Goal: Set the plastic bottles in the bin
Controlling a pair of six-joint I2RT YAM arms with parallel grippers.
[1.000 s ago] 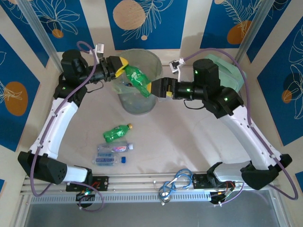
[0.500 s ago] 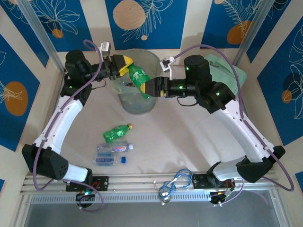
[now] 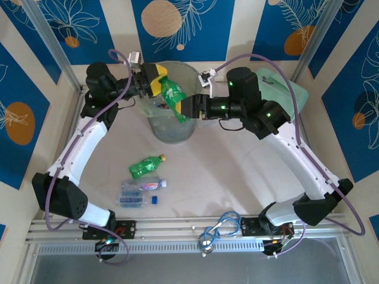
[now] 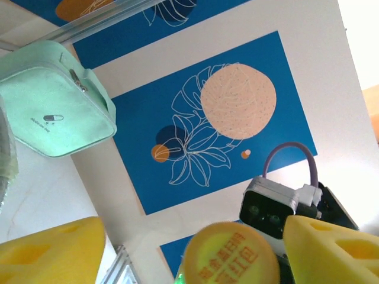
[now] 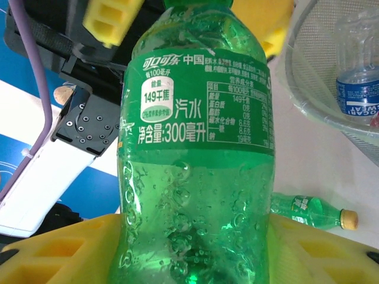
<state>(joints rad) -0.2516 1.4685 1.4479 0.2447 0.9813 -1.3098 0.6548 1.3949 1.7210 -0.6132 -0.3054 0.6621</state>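
Green bottle (image 5: 195,177), pale-green translucent bin (image 3: 173,135), blue leaf-patterned wall panels (image 3: 207,29).

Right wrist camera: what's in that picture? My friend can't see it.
A green bottle is in the middle, squeezed between the yellow fingers of the right gripper. To its right is the see-through bin with a clear bottle with a blue label inside. A second green bottle lies on the table below.

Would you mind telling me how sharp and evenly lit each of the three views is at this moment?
Top external: soft, even light, faint shadows by the bin, everything sharp. Left wrist: the yellow cap is very close and soft, the wall poster crisp, the top right corner blown out white. Right wrist: the green bottle has a sharply legible label.
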